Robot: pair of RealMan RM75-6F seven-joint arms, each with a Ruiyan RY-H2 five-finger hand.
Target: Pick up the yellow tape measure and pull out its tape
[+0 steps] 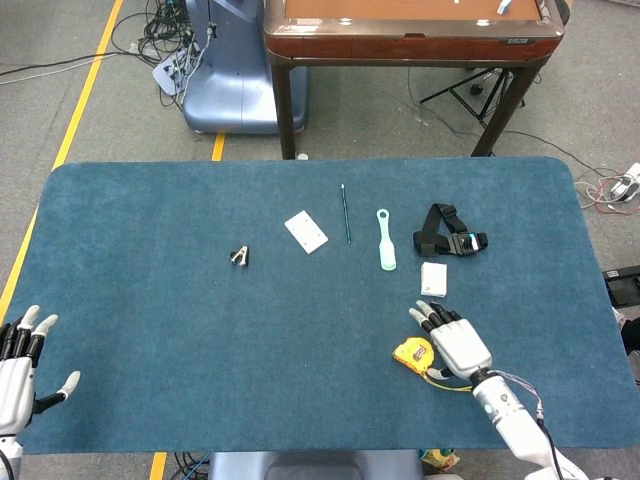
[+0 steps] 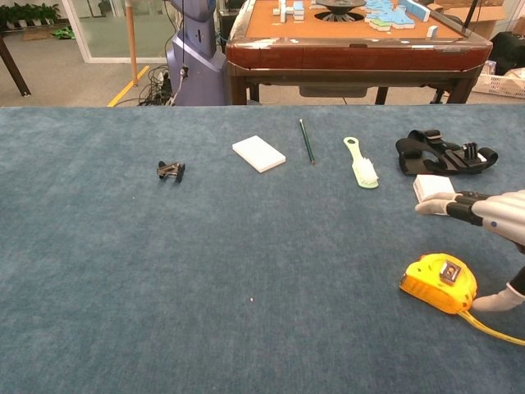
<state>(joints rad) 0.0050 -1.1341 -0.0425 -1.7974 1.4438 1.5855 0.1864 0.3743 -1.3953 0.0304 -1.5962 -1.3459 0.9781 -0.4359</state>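
yellow plastic tape measure (image 2: 440,281) on blue felt, right hand (image 1: 452,343) beside, fingers spread, nothing held

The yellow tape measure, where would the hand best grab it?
Probably around the tape measure's rounded case, from above, thumb and fingers on opposite edges. It lies flat, clip up, and the right hand is open just beside it. That leaves the wrist strap trailing from the near-right corner free.

Right hand (image 1: 455,345) and left hand (image 1: 18,366) empty, fingers spread, palms down.

Glossy yellow plastic tape measure (image 2: 439,282), matt napped table cloth (image 2: 246,246)
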